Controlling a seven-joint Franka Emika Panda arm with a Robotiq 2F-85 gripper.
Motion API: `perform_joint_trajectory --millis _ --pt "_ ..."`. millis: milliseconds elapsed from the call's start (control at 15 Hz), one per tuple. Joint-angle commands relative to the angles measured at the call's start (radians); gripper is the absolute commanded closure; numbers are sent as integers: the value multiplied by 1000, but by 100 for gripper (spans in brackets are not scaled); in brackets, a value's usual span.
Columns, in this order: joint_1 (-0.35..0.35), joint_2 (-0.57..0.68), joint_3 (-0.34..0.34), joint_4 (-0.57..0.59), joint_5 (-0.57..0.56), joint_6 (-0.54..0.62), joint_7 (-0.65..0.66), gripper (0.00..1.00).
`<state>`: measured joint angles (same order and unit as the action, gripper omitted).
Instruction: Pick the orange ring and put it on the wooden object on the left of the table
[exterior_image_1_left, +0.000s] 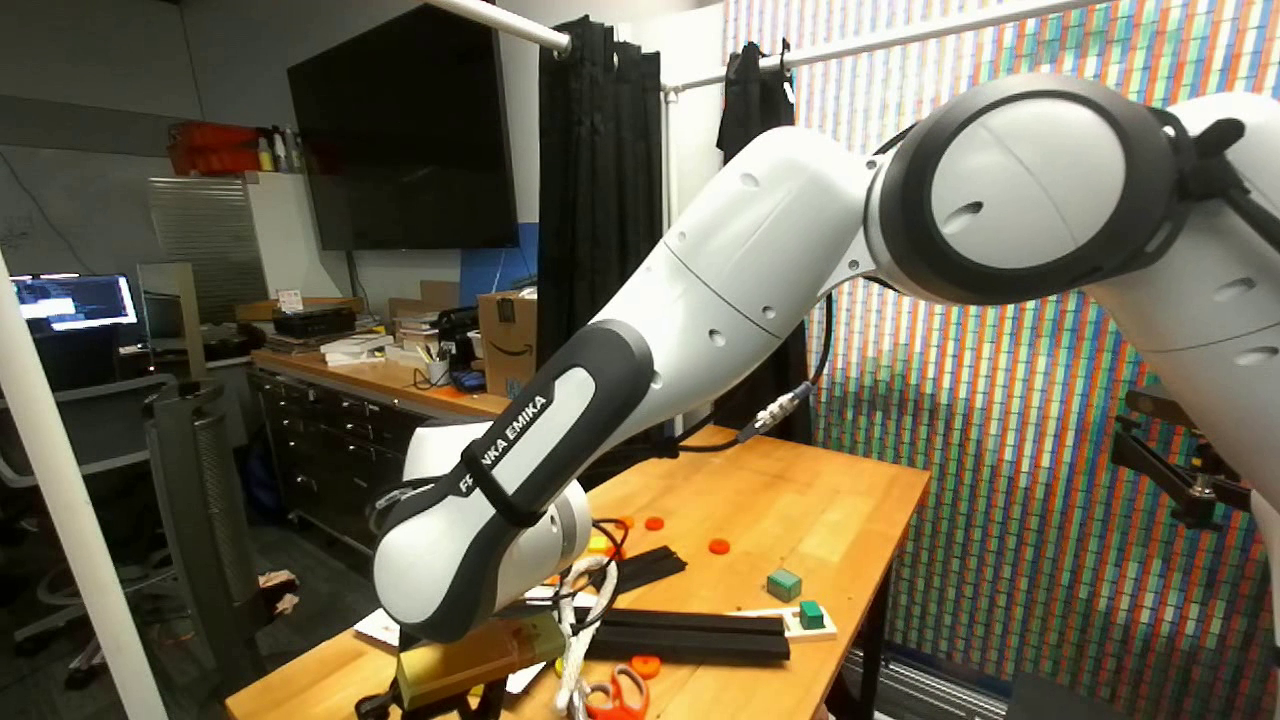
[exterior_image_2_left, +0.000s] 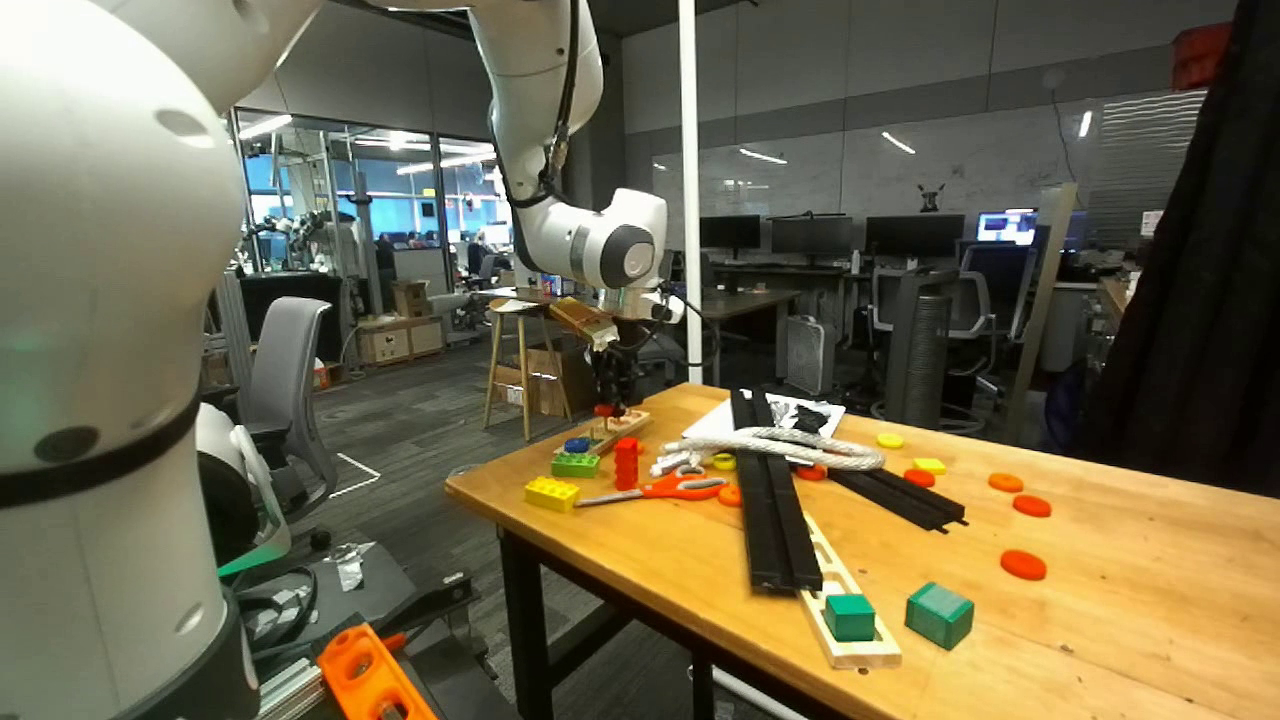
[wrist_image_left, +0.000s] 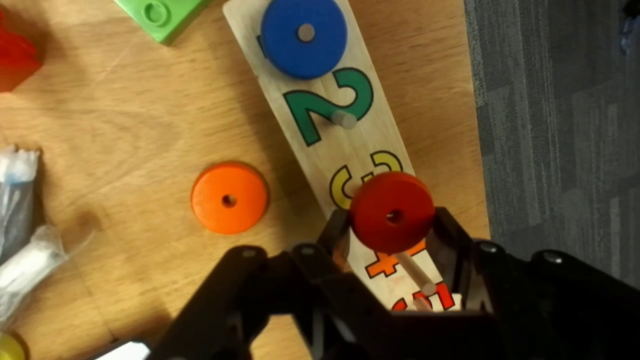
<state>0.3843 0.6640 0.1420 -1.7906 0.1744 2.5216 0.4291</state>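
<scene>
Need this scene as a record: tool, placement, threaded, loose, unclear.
tool: closed on red round disc with center hole
placement: that disc held above wooden numbered peg board
threaded: blue round disc, on a peg
loose: orange round disc with center hole, on the wooden tabletop beside the board
unclear: whether a peg enters the red disc

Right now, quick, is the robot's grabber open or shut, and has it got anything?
Gripper: closed, holding a red ring by its sides, over the wooden number board.
</scene>
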Motion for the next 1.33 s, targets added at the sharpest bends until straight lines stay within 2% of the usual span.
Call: perform_joint_trajectory --millis 0,533,600,667,733,933,1067,1267 --pt "15 -31 -4 -36 -7 23 21 81" --pt "22 -25 3 -41 -4 20 21 81" --pt "24 -24 1 -41 -2 21 29 31" --pt "23 -24 2 -41 0 20 30 30" --pt "22 -24 2 -41 1 18 33 25" --pt "22 -24 0 -45 1 18 42 1" --pt "28 -33 -7 -51 -5 17 56 0" --pt "72 -104 -68 -99 -52 33 154 0"
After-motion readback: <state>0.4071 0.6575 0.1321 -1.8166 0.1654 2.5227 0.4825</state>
